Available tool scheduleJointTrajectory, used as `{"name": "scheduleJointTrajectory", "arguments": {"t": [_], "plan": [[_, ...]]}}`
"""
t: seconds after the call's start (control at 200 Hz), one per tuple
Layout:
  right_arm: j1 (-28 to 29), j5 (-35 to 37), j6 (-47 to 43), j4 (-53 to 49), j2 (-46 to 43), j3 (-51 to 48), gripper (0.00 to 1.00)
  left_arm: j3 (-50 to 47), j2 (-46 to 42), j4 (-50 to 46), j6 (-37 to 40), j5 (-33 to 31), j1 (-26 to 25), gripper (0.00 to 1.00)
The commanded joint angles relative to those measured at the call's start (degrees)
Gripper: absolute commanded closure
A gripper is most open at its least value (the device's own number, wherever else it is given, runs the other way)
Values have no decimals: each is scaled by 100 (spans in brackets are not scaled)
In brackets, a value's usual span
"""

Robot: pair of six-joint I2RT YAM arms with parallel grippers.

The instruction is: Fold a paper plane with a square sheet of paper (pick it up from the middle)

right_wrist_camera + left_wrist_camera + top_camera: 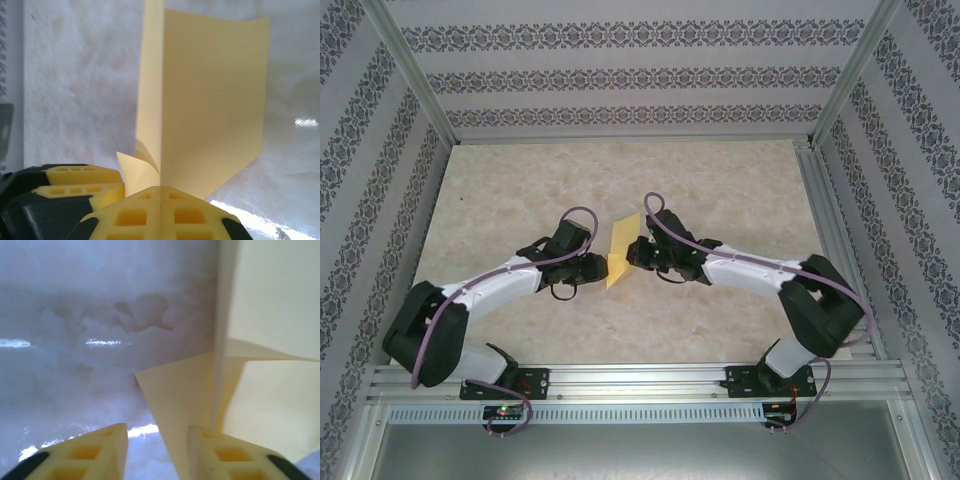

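- Top external view: the thin yellow-orange square sheet of paper [623,250] stands upright between the two arms, over the middle of the pale marbled worktop [720,180].
- Right wrist view: the right fingers [135,215] are pressed together, pinching the sheet's near edge; a small flap curls beside them.
- Left wrist view: the left fingers [100,450] are spread, with a folded corner reaching between them.
- Likely best: the left fingers close squarely on that corner while the right fingers hold firm, without tugging.
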Motion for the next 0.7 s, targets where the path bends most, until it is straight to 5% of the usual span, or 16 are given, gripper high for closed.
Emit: {"name": "scheduleJointTrajectory", "arguments": {"t": [0.0,0.395,0.694], "plan": [[131,1021,241,-680,-410,-65,100,125,-482,-226,359,-267,106,53],[525,2153,1480,-1445,-296,370,100,-197,-1265,239,919,-229,133,12],[468,1545,2309,98,824,-39,100,-659,-1114,1295,1894,337,-98,9]]}}
